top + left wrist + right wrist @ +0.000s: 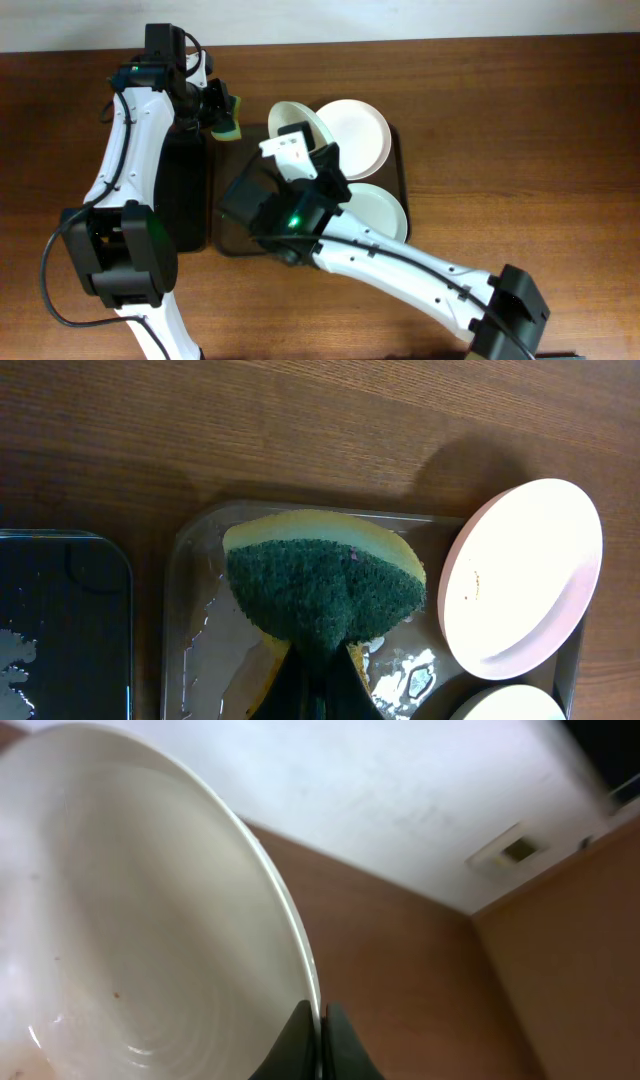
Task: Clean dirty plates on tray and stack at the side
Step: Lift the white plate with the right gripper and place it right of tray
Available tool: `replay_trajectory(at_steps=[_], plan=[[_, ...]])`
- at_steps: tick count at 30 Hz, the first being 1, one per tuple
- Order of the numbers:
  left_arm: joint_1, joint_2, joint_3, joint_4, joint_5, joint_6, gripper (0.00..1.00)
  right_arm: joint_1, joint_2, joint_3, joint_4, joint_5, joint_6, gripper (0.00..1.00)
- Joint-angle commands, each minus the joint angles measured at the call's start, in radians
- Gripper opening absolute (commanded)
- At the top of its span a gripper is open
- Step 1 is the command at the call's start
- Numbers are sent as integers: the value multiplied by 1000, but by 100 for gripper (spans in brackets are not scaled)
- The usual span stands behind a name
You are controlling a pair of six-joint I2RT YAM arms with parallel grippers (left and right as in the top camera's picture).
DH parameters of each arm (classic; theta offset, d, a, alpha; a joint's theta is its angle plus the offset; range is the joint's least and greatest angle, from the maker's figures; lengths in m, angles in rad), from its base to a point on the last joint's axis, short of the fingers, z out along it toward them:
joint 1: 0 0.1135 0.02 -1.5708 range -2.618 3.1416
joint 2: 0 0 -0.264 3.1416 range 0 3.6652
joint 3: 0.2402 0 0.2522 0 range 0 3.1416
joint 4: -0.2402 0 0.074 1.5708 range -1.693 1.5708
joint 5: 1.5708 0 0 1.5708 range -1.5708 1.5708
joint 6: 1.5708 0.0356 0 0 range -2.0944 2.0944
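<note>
**Plate raised on edge over the tray, sponge held beside it**

Overhead: the raised plate (292,118) is seen tipped up on edge above the middle of the tray's far edge. Its hollow face is turned toward the sponge (229,122), and its long axis runs from far to near. Its rim is pinched by the right claw (303,143), whose arm is stretched in from the near right corner, across the tray. Two more plates (357,135) lie flat on the tray's right half. The left arm is arched over the black tray (185,200), and the sponge is clenched in the left claw (220,108), near the raised plate but apart from it. The desk (500,90) is of dark wood.

Left wrist: the sponge's green scouring side is shown, backed with yellow, above a wet tray corner. Small brown specks are seen on a plate lying on the tray at the right.

Right wrist: the plate's rim is gripped between the two closed fingers. A white wall (400,810) and brown panels are seen behind
</note>
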Motion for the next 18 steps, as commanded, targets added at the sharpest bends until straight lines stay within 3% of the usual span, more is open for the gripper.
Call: replay_trajectory(at_steps=[1, 6, 9, 10, 13, 15, 18], plan=[[4, -2, 16, 3, -8, -2, 1, 34, 9, -7, 0, 169, 36, 4], [3, -2, 15, 3, -8, -2, 1, 33, 9, -6, 0, 155, 45, 4], [3, -2, 14, 2, -8, -2, 1, 13, 2, -6, -2, -67, 53, 4], [3, -2, 13, 2, -8, -2, 1, -34, -29, -6, -9, -239, 52, 4], [3, -2, -21, 2, -8, -2, 1, -306, -167, -6, -47, -660, 29, 4], [3, -2, -50, 2, -6, -3, 1, -600, -216, -6, -77, -915, 6, 4], [-13, -2, -50, 11, -4, -13, 1, -1035, -167, -53, -103, -1070, -2, 4]])
